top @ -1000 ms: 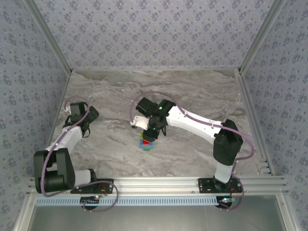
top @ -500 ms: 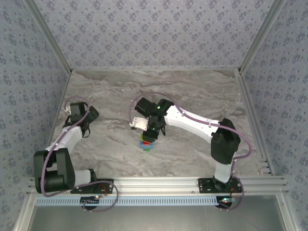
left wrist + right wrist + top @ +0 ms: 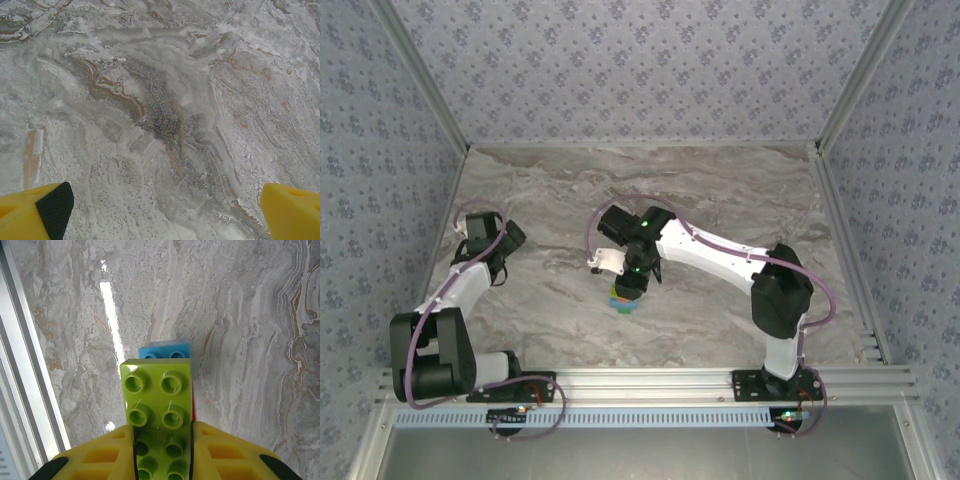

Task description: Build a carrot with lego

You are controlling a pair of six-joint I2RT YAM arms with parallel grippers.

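Lime-green carrot (image 3: pixel 159 405) pinched by right end effector (image 3: pixel 162 435), underside hidden, left end effector (image 3: pixel 167 207) spread

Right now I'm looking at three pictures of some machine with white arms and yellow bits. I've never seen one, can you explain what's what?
These are two small robot arms bolted at the near edge of a marble table. One picture comes from a camera above and behind them. It shows the left arm on the left and the right arm reaching to the middle. The other two pictures come from cameras on the wrists, so the yellow shapes at the bottom are each arm's own fingers. The left gripper is wide open over bare marble and holds nothing. The right gripper is shut on a lime-green brick. That brick is part of a little lego stack, the carrot being built. A blue brick and a red edge show beyond it.
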